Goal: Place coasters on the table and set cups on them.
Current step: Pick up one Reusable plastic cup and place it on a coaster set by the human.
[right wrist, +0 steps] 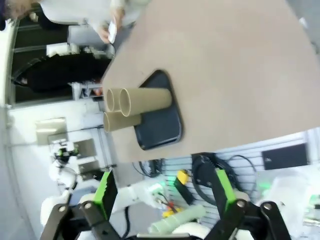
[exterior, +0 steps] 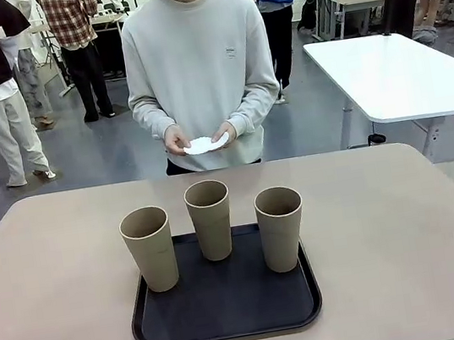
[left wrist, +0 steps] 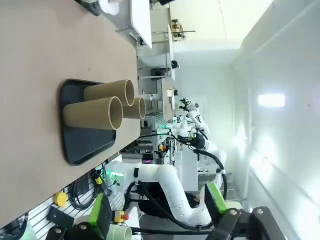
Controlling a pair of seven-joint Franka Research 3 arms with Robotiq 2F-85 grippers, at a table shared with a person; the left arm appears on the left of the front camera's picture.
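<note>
Left gripper point(left wrist: 157, 212) jaws apart, holding nothing | right gripper point(right wrist: 165, 195) same | three cups point(exterior: 210, 219) upright on black tray point(exterior: 227, 311), long axis vertical, mouths up, empty | white coasters point(exterior: 205, 145) in person's hands point(exterior: 176, 137) beyond table point(exterior: 407, 229) far edge

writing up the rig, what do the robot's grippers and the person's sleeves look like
Both the left gripper and right gripper are black two-finger claws with bright green pads. The person wears a light grey long-sleeved sweatshirt with a small chest mark.
</note>
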